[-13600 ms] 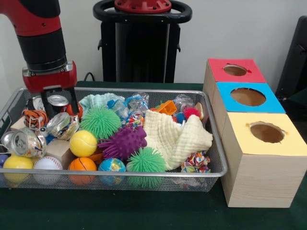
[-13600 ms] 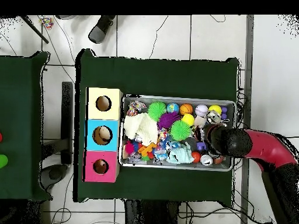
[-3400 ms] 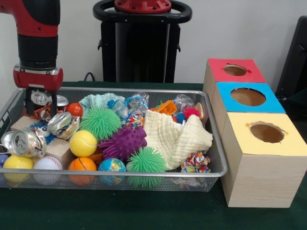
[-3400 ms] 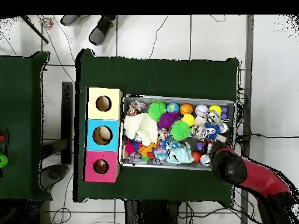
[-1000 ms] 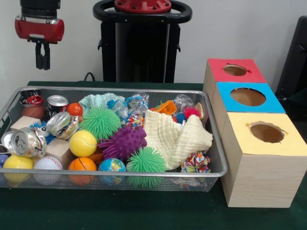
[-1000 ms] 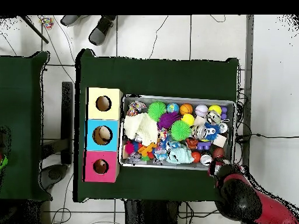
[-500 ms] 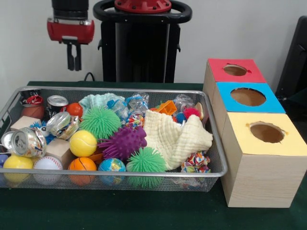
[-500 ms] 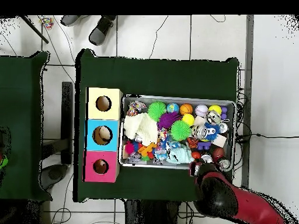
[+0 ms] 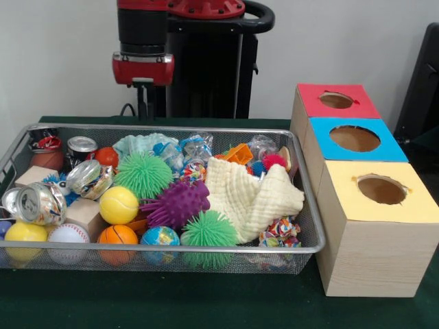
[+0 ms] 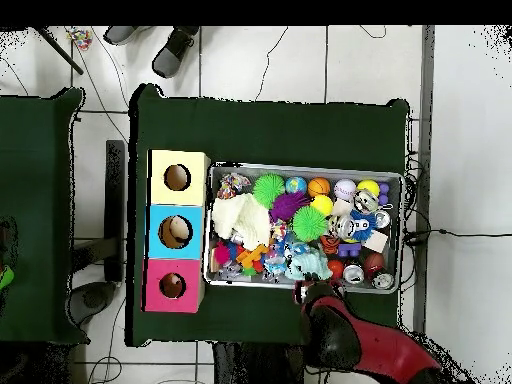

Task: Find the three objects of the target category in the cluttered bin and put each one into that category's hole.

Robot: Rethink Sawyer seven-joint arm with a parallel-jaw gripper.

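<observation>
The gripper (image 9: 143, 110) is held above the bin's (image 9: 164, 128) far rim, its fingers clenched on nothing. No target is taken; the holed boxes (image 9: 365, 179) stand at the desk's edge beside it. A fresh descent is called for.

The arm, which 13.6 s ago reaches down into the left end of the wire bin (image 9: 302, 205) among the cans in the front view, is now lifted clear of it. The gripper (image 9: 143, 103) hangs above the bin's far rim, having travelled rightward along that edge from the far left corner over the last second; its closed fingers hold nothing. In the overhead view the arm (image 10: 345, 340) now sits below the bin's lower edge near its middle. A red-topped can (image 9: 82, 147) stands upright at the bin's left end, and a crushed can (image 9: 42, 140) lies toward the near left corner.
</observation>
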